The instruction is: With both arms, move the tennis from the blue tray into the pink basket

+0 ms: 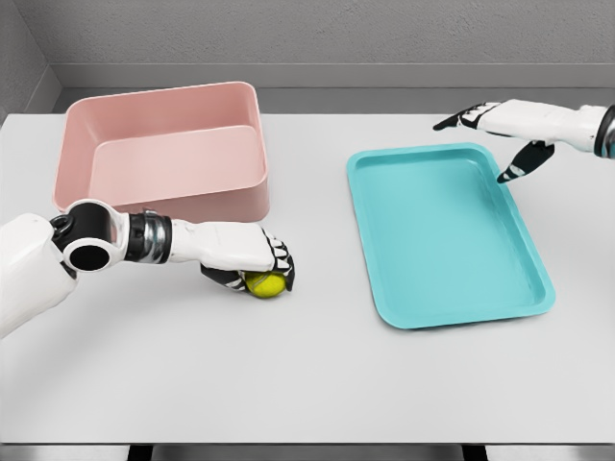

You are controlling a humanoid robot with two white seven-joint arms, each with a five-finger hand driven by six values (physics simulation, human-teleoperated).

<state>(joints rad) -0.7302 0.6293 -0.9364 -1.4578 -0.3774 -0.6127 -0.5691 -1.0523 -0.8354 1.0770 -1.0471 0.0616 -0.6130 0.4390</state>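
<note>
Left hand (pixel 252 255) sits on the white table (pixel 307 384) just near-side of the pink basket (pixel 163 154), fingers curled around the tennis ball (pixel 264 284). Ball is low, at table level, near the basket's near-right corner, outside it. Basket holds nothing visible. Blue tray (pixel 447 235) lies right of centre, well apart from the ball. Right hand (pixel 500 130) hovers at the tray's far-right corner, fingers spread and relaxed, gripping nothing.

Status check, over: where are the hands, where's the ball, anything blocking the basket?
Left hand shut on ball, low on table in front of basket. Right hand open over tray's far corner. Path to basket looks unobstructed.
</note>
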